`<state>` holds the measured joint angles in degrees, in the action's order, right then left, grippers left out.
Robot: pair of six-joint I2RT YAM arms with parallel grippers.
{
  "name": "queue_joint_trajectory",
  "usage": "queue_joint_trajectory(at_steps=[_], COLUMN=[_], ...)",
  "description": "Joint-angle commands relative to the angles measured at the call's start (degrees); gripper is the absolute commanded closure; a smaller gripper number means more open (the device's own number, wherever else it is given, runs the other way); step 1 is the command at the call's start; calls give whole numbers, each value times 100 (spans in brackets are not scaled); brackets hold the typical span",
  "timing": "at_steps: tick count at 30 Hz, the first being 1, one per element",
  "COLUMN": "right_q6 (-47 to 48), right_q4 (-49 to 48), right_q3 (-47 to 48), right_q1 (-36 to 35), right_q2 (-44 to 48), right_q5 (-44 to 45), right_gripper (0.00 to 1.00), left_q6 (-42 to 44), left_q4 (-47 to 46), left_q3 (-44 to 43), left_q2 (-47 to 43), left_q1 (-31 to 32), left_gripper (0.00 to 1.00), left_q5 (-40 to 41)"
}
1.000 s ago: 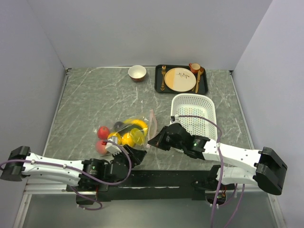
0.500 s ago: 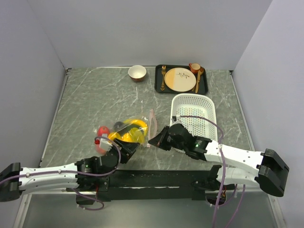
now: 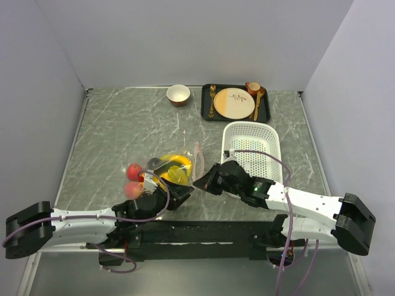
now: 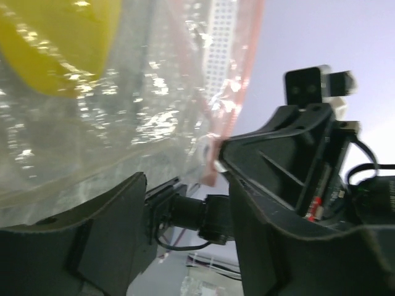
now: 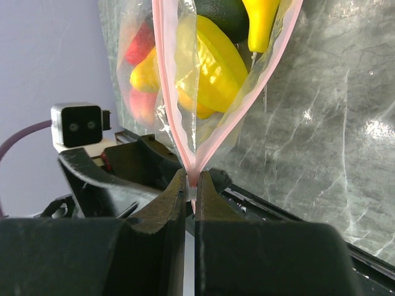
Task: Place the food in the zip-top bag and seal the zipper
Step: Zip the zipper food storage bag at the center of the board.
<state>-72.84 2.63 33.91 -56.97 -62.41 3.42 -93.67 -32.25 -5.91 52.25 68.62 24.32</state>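
A grey marbled stone table [image 3: 123, 129] carries a white perforated plastic basket [image 3: 251, 125] on the right. At the back stand a small white bowl [image 3: 178, 94] and a dark rectangular tray [image 3: 266, 115]. The tray holds a beige round plate [image 3: 234, 103], a gold fork [image 3: 212, 102], a gold spoon [image 3: 256, 106] and what looks like a small brown cup [image 3: 252, 87].

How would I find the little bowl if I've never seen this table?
Look along the far edge of the grey marbled table. Left of the black tray sits the bowl. It stands alone, white inside, reddish outside, unlike the plate on the tray.
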Motion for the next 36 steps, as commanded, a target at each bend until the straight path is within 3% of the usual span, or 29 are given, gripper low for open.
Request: queue_joint_trajectory(at_steps=[1,12,19,29,36], right_q6=[-37,-38,-11,24,77], right_q4=[-158,-220,-167,-149,-175], right_q3=[37,10,37,54,116], right_q1=[28,19,28,28,10], right_q2=[45,19,80,54,-122], right_q5=[150,97,124,54,-61], right_gripper=[96,96,96,96,97], left_q6=[103,50,86,156,208], left_q4=[-511,-255,-194,-176,-238], left_q3=[-50,11,-94,-182,-217], left_q2=[-127,-347,-198,-110,-39], left_q1=[-77,-147,-147,-182,-253], left_gripper=[41,65,63,81,80], left_q5=[-77,126,82,117,65])
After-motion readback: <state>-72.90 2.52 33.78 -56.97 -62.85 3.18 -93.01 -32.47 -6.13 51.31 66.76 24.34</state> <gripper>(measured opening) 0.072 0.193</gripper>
